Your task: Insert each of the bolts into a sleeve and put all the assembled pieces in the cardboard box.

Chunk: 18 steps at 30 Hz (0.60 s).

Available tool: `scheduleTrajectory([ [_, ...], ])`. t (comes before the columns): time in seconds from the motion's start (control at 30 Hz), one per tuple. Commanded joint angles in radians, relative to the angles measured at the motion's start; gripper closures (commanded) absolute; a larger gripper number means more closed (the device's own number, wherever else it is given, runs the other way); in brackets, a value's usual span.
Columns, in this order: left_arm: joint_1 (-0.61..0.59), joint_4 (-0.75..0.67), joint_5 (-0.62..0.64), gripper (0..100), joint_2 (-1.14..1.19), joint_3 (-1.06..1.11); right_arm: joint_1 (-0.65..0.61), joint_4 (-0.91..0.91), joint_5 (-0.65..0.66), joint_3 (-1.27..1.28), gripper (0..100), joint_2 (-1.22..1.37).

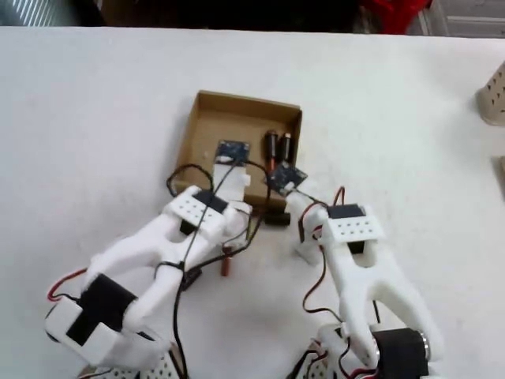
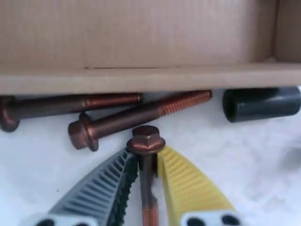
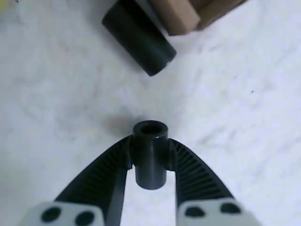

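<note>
Left gripper (image 2: 146, 162): your jaws pinch the held bolt (image 2: 146, 141).
Right gripper (image 3: 150, 160): jaws clamp the held sleeve (image 3: 150, 155) (bore end showing).
Loose by cardboard box (image 2: 141, 77) near wall: two bolts (image 2: 136, 115), one loose sleeve (image 2: 261, 103).

Table (image 1: 95, 103) holds cardboard box (image 1: 246, 101), 2 bolts (image 2: 136, 115), sleeve (image 2: 261, 103)

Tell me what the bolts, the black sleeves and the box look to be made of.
Bolt in the left pincer, like the loose bolts: metal, probably copper-plated; reddish sheen, cut threads, hex head. Sleeve in the right pincer: smooth matte black, plastic or coated metal, unclear. Cardboard box: dull brown paperboard, raw cut edge.
</note>
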Motion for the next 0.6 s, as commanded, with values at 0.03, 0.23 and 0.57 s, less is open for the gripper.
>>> scheduleTrajectory([
  [0.03,-0.004,-0.017,-0.015,90,-0.036,-0.002,-0.008,-0.015,0.014,-0.005,98.1,-0.015],
  [0.23,-0.001,-0.015,-0.015,99,-0.035,-0.002,-0.008,-0.015,0.012,-0.005,98.1,-0.015],
  [0.57,0.008,0.005,-0.126,98,-0.044,0.011,-0.007,-0.047,-0.046,0.009,98.1,-0.025],
])
